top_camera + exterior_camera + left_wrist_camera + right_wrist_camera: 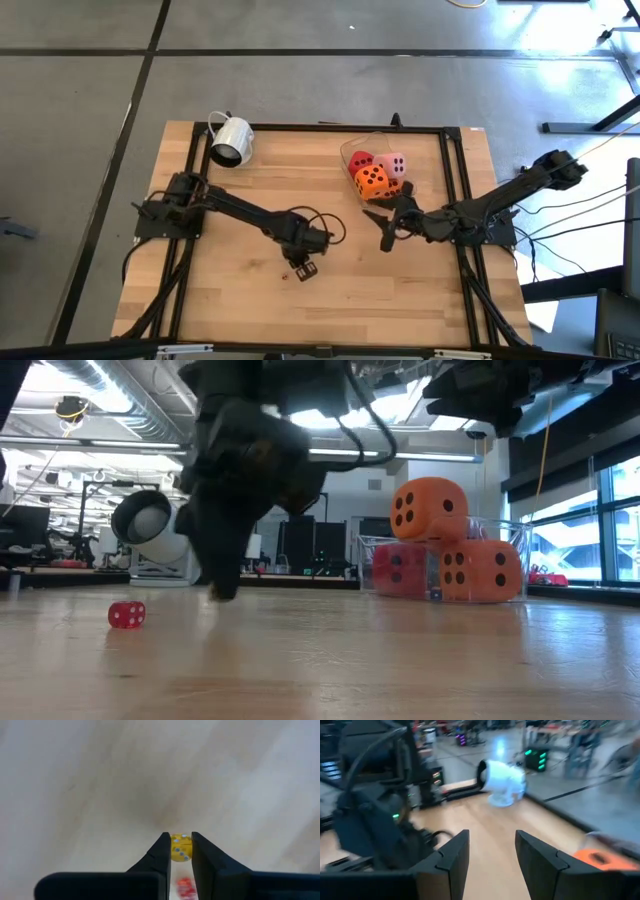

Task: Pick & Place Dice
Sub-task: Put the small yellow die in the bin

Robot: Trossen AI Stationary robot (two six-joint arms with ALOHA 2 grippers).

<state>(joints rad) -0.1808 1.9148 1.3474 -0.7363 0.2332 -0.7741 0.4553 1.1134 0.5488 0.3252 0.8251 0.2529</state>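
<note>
Flanking the left gripper (179, 842): mug (231, 140) (tipped), red die (126, 615).

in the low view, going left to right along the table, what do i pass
small red die → white mug lying on its side → left gripper down at the tabletop → clear container with the red die and two orange dice stacked
</note>
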